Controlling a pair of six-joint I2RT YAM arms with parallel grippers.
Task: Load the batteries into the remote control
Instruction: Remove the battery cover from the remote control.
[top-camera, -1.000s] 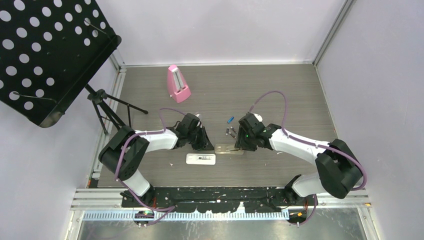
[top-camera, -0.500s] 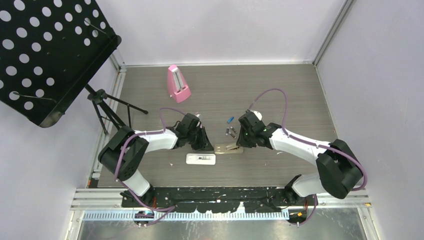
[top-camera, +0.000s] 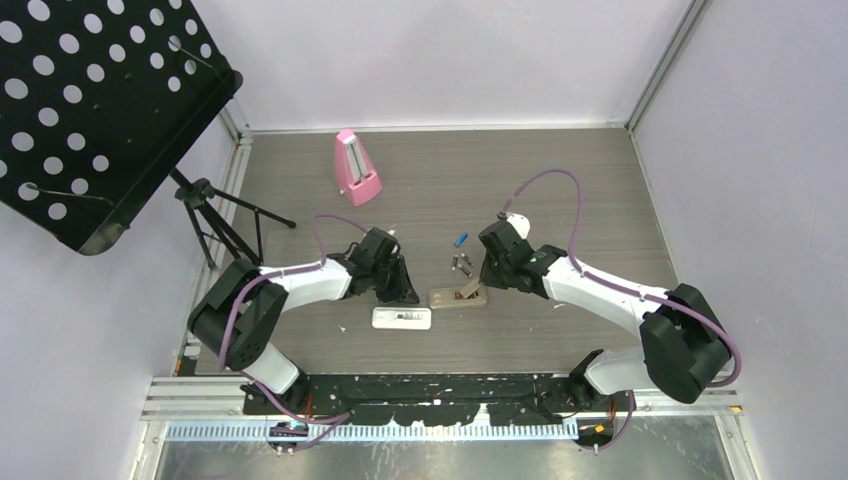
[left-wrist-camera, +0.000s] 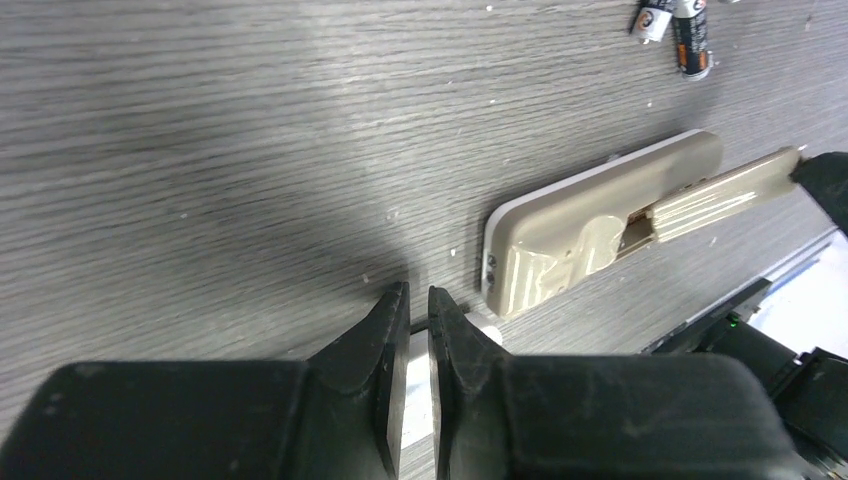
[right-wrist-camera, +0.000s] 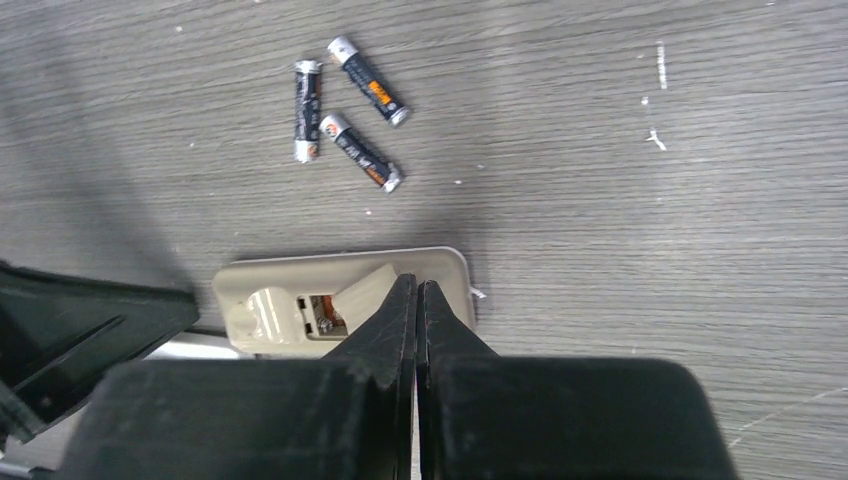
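Overhead, grey wood-grain table (top-camera: 560, 180), lilac walls (top-camera: 440, 60), right jaws pinching remote cover (right-wrist-camera: 365, 290) (lifted), left jaws nearly closed.

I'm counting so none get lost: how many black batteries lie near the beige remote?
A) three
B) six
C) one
A: in the right wrist view, three dark batteries lie loose together just beyond the beige remote.
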